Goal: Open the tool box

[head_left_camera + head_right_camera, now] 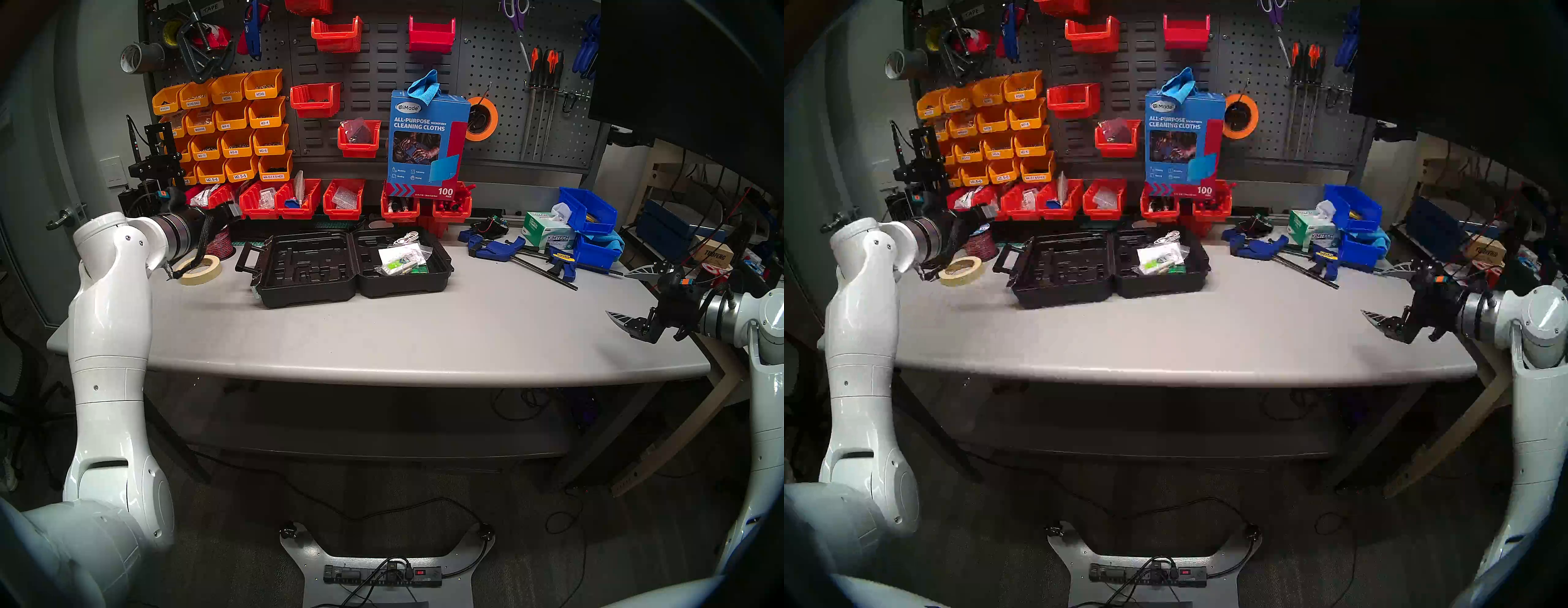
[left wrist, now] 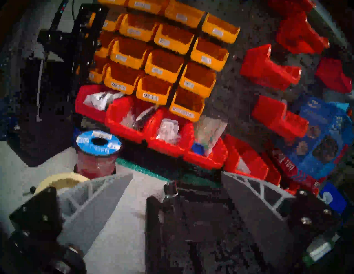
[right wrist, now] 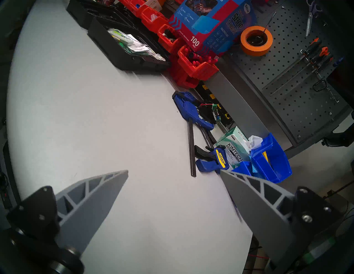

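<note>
The black tool box (image 1: 352,263) lies open flat on the grey table, both moulded halves facing up and its handle pointing left. Plastic bags of small parts (image 1: 403,257) rest in its right half. My left gripper (image 2: 176,174) hovers at the box's back left corner with its fingers spread wide and nothing held; the textured black case (image 2: 201,229) fills the view beneath them. In the head view the left gripper (image 1: 229,212) is mostly hidden behind its wrist. My right gripper (image 1: 619,294) is open over the table's right edge, far from the box (image 3: 122,57).
A masking tape roll (image 1: 199,267) and a red wire spool (image 1: 222,246) sit left of the box. Red bins (image 1: 297,199) and a blue cloth carton (image 1: 424,144) line the back. Blue clamps (image 1: 500,248), a tissue box (image 1: 547,233) and blue bins (image 1: 589,220) crowd the right rear.
</note>
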Tool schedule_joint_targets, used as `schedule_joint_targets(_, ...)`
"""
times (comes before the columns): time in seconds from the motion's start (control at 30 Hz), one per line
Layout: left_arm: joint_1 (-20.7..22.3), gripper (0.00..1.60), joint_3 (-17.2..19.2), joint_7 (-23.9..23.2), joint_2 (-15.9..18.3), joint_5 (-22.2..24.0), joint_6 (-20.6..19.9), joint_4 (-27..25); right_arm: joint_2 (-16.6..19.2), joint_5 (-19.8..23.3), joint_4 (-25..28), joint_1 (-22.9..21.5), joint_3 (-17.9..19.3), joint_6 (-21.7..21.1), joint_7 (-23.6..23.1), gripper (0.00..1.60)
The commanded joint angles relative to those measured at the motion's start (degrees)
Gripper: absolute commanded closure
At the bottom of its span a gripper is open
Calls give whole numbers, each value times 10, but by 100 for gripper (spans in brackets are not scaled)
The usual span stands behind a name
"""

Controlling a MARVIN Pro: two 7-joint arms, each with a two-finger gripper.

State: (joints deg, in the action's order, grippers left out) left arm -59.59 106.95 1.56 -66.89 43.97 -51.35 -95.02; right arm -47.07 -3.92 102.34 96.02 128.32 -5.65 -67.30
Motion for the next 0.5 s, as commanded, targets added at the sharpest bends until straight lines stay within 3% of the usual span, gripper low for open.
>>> schedule_joint_targets(0.0, 54, 0, 44, -31, 6, 36, 21, -72, 4, 0, 3, -4, 4, 1, 2, 0)
schedule_joint_targets(0.13, 46, 0, 67, -43, -4, 60, 15, -92, 4, -1, 4, -4, 4, 1, 2, 0)
schedule_joint_targets(0.27, 25, 0, 93, -24, -26, 80, -7, -136, 4, -1, 4, -4, 4, 2, 2, 0)
schedule_joint_targets(0.47, 29, 0, 104, -5, -42, 90, -29, -148, 4, -2, 4, -4, 5, 2, 3, 0)
